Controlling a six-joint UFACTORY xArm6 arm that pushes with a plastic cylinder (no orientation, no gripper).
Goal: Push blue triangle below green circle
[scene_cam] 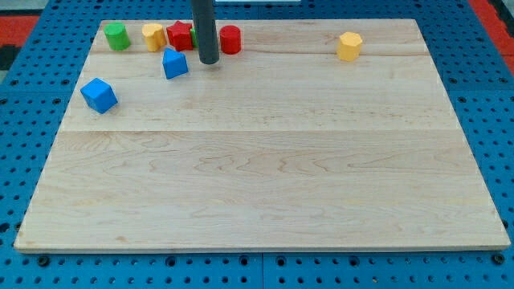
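Observation:
The blue triangle [174,63] lies near the view's top left, just below the yellow block [153,36] and the red star-like block [180,35]. The green circle [117,36] sits at the top left corner of the board, up and to the left of the triangle. My tip [209,60] rests on the board just right of the blue triangle, with a small gap between them. The rod hides part of a green block behind it.
A red cylinder [230,39] stands right of the rod. A blue cube [99,95] lies at the left, below the green circle. A yellow hexagonal block [349,46] sits at the top right. The wooden board [265,177] rests on a blue pegboard.

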